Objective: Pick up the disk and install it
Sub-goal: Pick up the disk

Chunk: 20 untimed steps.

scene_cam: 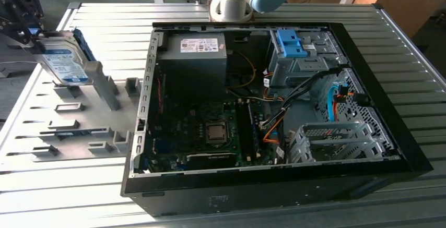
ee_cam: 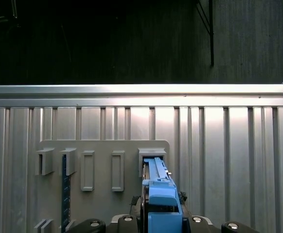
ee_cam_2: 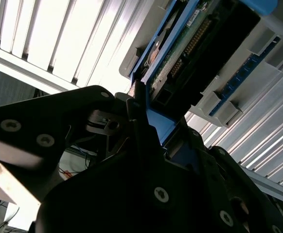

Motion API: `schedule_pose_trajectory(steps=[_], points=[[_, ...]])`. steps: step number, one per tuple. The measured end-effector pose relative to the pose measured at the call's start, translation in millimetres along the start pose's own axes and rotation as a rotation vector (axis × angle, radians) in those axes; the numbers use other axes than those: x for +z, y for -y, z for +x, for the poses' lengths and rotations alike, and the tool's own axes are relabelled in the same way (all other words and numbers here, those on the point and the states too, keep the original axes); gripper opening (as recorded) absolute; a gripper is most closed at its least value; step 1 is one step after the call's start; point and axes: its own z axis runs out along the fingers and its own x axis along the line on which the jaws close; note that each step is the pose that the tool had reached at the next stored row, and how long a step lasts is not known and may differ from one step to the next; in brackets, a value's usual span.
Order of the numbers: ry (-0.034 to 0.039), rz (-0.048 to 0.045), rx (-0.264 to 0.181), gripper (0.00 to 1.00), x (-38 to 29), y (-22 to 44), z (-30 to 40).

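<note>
Closest of all, the black two-fingered gripper (ee_cam_2: pixel 163 131) has its jaws drawn narrow onto the edge of the disk (ee_cam_2: pixel 195 43), a flat silver hard drive in a bright blue plastic carrier, with its green circuit board and dark underside showing in the second wrist view. From the exterior view the gripper (scene_cam: pixel 33 34) holds the disk (scene_cam: pixel 66 63) upright by its top edge at the exterior view's far left, label side showing, right over the grey metal fixture plate (scene_cam: pixel 42 129) with its raised slot holders. I cannot tell whether the lower edge is clear of the slot. In the first wrist view the blue carrier (ee_cam: pixel 163 194) runs from the gripper (ee_cam: pixel 161 221) towards one slot on the plate (ee_cam: pixel 102 204). The plate lies on a ribbed aluminium table (scene_cam: pixel 62 196), beside a black open computer case (scene_cam: pixel 265 196) lying on its side, a blue plastic bracket (scene_cam: pixel 289 43) on its drive bay. Beyond the table edge the floor is dark.
</note>
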Motion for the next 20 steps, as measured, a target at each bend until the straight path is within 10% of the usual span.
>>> schedule_pose_trajectory(steps=[20], points=[[0.0,0.0001,0.0,0.36,-7.4,-0.1,-0.1]])
